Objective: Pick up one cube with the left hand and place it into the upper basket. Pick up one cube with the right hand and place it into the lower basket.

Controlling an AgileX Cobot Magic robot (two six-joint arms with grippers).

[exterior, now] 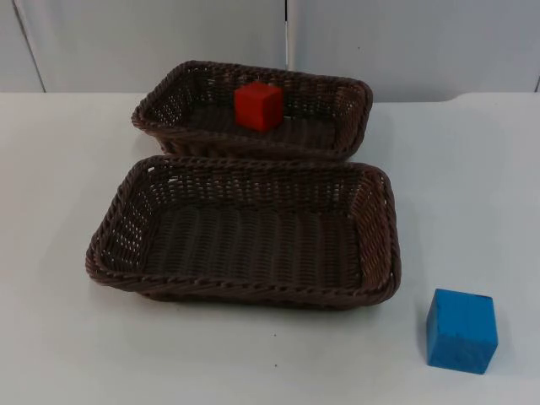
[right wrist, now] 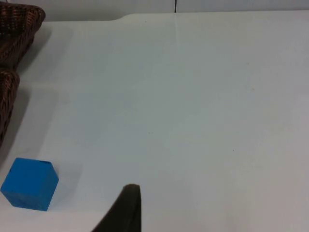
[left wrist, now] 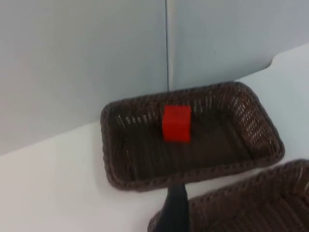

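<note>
The red cube [exterior: 258, 105] sits in the upper basket [exterior: 342, 118]; the blue cube [exterior: 461, 330] lies right of the empty lower basket [exterior: 378, 253]. Right gripper's pick comes next; neither gripper's opening can be told.

The top camera looks down and forward over the white table [exterior: 67, 337] toward the grey partition wall [exterior: 152, 42]. The left wrist camera faces that wall, closer in, sharing the upper basket [left wrist: 116, 179] and red cube [left wrist: 176, 123] with it. The right wrist camera shares the blue cube [right wrist: 29, 183]
</note>
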